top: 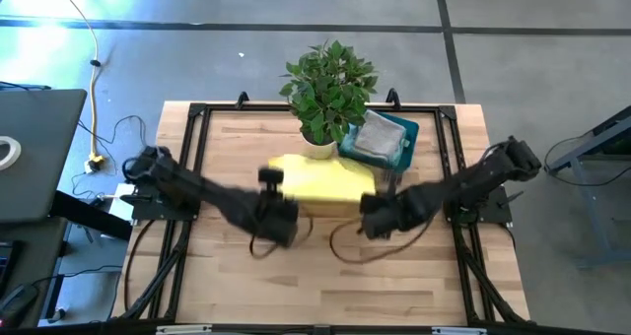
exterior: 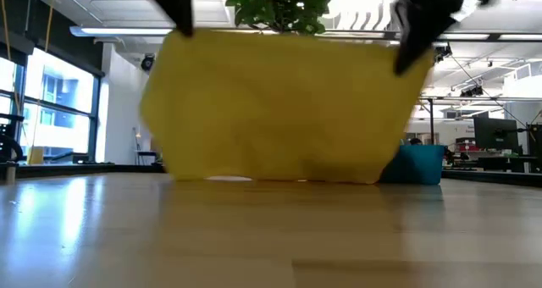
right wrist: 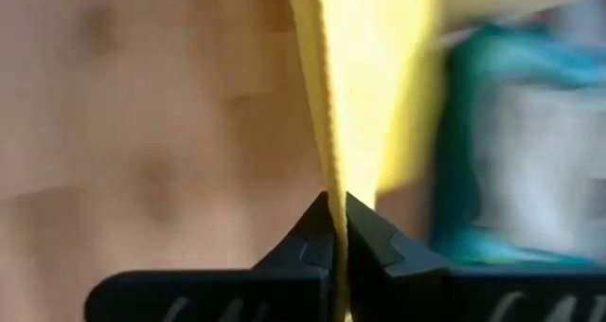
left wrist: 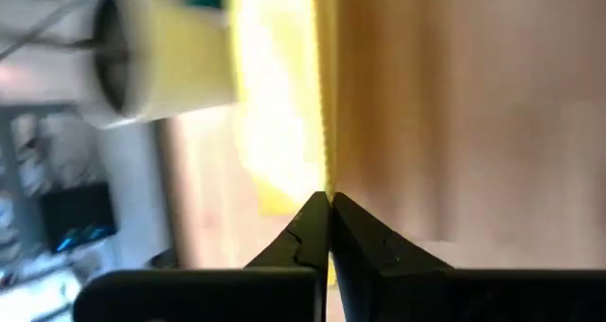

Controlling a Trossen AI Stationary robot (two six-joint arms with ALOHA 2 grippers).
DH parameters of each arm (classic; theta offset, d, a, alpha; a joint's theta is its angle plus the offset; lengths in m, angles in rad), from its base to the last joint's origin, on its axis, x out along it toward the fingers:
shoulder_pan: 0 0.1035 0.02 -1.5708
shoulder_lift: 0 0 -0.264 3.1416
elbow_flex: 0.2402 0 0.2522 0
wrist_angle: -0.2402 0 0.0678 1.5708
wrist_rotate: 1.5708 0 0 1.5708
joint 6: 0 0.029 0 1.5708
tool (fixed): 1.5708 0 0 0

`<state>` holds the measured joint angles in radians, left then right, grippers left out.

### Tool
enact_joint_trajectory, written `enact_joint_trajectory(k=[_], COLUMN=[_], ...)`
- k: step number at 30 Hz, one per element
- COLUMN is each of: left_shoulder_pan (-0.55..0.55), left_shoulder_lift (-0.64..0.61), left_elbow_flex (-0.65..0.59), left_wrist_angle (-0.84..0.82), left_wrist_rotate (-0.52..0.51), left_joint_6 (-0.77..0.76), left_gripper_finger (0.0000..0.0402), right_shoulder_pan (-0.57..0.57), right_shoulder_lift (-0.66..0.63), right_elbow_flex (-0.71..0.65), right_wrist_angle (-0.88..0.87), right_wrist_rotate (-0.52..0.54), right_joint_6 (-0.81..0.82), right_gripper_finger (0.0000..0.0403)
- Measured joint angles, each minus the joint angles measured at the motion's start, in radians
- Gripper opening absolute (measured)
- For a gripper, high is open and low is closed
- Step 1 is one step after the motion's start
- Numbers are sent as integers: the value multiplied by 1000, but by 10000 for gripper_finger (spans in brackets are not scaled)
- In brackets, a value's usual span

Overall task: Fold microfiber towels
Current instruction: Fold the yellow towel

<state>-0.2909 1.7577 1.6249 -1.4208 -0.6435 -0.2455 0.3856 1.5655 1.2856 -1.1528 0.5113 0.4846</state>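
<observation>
While two grippers lift it, one yellow towel (exterior: 284,110) hangs over the table (top: 325,286).
Left gripper (left wrist: 329,201) and right gripper (right wrist: 337,201) each pinch a top corner; one teal bin (top: 404,143) holds one grey towel (top: 380,136) beside one plant (top: 328,84).

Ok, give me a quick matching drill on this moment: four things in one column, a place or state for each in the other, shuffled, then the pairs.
Things:
1. yellow towel
2. left gripper
3. teal bin
4. potted plant

Places or states:
a. holds a grey cloth
b. hangs stretched between both grippers
c. stands at the table's far edge, beside the bin
d. shut on a towel corner

Pairs: 1-b, 2-d, 3-a, 4-c
</observation>
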Motion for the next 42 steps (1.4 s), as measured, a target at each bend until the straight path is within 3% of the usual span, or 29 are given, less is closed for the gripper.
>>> enact_joint_trajectory(k=[5, 11, 17, 21, 31, 37, 42], left_shoulder_pan=[-104, -211, -280, -292, -211, -119, -51], left_shoulder_lift=[46, 117, 161, 163, 181, 213, 265], left_elbow_flex=[-174, -187, -184, -183, -187, -187, -187], left_wrist_angle=[216, 413, 547, 578, 251, 242, 239], left_wrist_rotate=[86, 185, 393, 453, 97, 70, 32], left_joint_6=[-23, -130, -138, -119, -100, -68, 17], left_gripper_finger=[0, 0, 0, 0, 1, 1, 1], right_shoulder_pan=[91, 149, 210, 220, 136, 54, -6], right_shoulder_lift=[2, 5, 35, 66, 83, 83, 83], right_elbow_flex=[-190, -310, -304, -289, -289, -290, -290], right_wrist_angle=[354, 689, 765, 829, 690, 602, 549], right_wrist_rotate=[-163, -282, -384, -428, -190, -113, -109], right_joint_6=[25, 210, 311, 297, 143, 69, 30], right_gripper_finger=[0, 0, 0, 0, 0, 0, 0])
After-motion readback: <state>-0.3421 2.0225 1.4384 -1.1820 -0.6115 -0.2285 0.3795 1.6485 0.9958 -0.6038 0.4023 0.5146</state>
